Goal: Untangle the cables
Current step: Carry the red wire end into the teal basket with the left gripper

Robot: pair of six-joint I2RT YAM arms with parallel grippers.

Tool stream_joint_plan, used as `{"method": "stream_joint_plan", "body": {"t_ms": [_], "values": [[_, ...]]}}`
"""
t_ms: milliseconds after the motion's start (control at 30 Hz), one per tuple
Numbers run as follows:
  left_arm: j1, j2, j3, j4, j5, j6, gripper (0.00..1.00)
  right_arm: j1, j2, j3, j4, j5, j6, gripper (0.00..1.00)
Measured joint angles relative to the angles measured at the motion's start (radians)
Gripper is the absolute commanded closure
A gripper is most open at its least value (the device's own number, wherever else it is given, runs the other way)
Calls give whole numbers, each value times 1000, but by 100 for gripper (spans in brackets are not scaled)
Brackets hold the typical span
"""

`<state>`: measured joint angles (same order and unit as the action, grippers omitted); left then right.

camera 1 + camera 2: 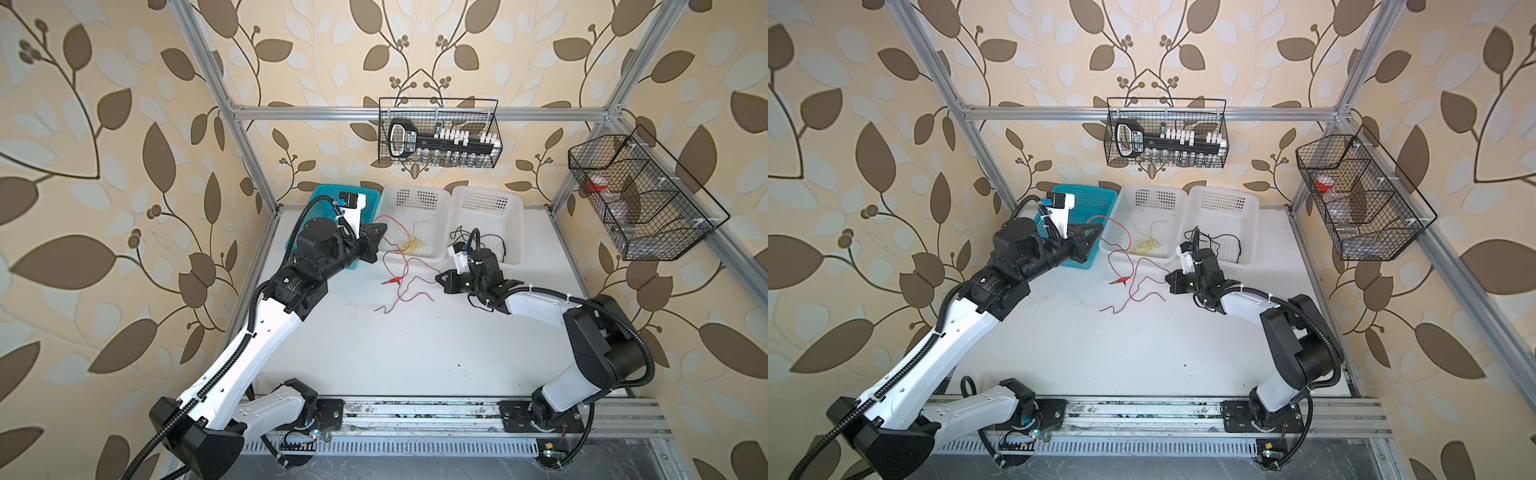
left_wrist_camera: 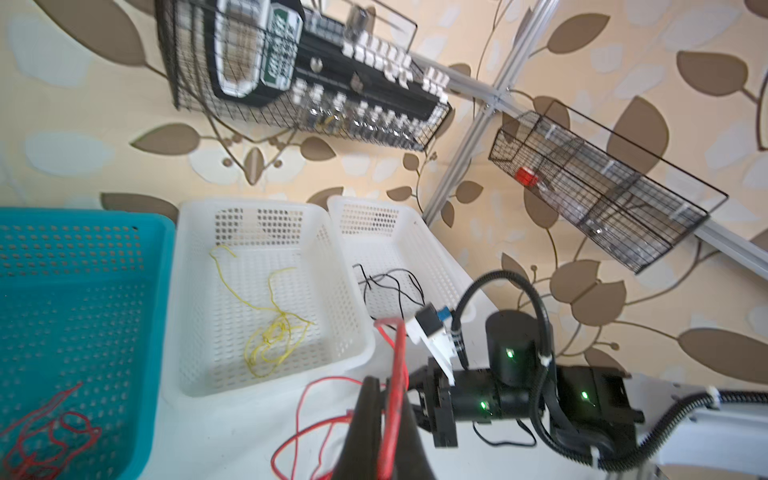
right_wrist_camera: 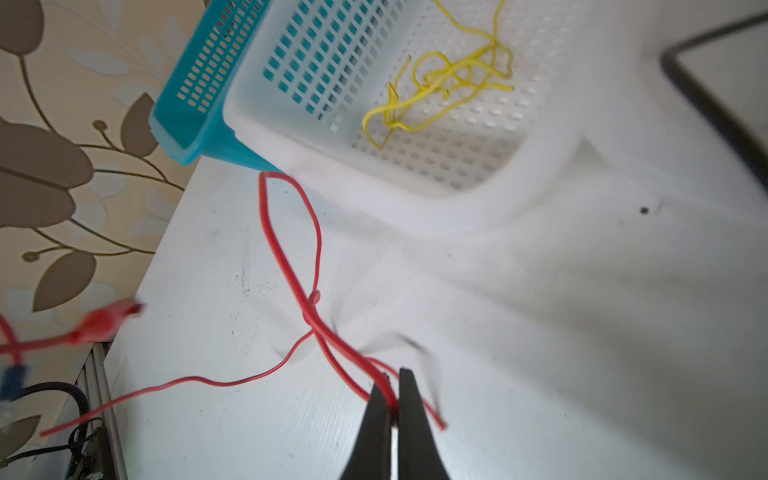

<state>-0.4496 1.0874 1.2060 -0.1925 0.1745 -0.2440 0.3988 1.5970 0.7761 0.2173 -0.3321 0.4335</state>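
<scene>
We hold two red cables, one in each gripper. The left gripper (image 2: 384,388), by the right rim of the blue basket (image 2: 83,220), is clamped on one, and the right gripper (image 3: 392,392) pinches the other low over the table (image 1: 395,353) — the lengths between hang slack, with a small knot (image 3: 313,297). We judge this split grip is meant to draw the knot apart. The yellow cables (image 2: 272,332) lie in the middle white basket (image 2: 174,291) and the black cables (image 2: 369,286) in the right basket (image 2: 332,205) — already sorted.

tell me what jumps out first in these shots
A tangle of red cables sprawls in loops over the white table, with the left tool and right tool each shut on a strand. Behind it, yellow cables lie bunched in the middle white basket, and black cables in the neighbouring white basket.
</scene>
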Motion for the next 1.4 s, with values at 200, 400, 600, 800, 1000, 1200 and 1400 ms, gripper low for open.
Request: {"method": "stream_joint_plan", "body": {"t_ms": [200, 400, 600, 800, 1000, 1200, 1400], "values": [[6, 8, 63, -39, -166, 61, 100, -7, -123, -72, -57, 60, -21, 100], [58, 87, 127, -47, -282, 115, 100, -6, -271, -103, -117, 132, -47, 100], [164, 219, 150, -42, -328, 142, 100, 32, -395, -114, -153, 174, -69, 100], [306, 379, 197, -42, -331, 122, 100, 69, -486, -114, -185, 188, -87, 100], [380, 529, 241, -53, -328, 75, 100, 90, -515, -114, -200, 195, -95, 100], [388, 643, 256, -87, -304, 28, 96, 99, -509, -114, -216, 195, -97, 100], [388, 687, 240, -92, -280, -8, 67, 117, -490, -114, -219, 202, -98, 100]]}}
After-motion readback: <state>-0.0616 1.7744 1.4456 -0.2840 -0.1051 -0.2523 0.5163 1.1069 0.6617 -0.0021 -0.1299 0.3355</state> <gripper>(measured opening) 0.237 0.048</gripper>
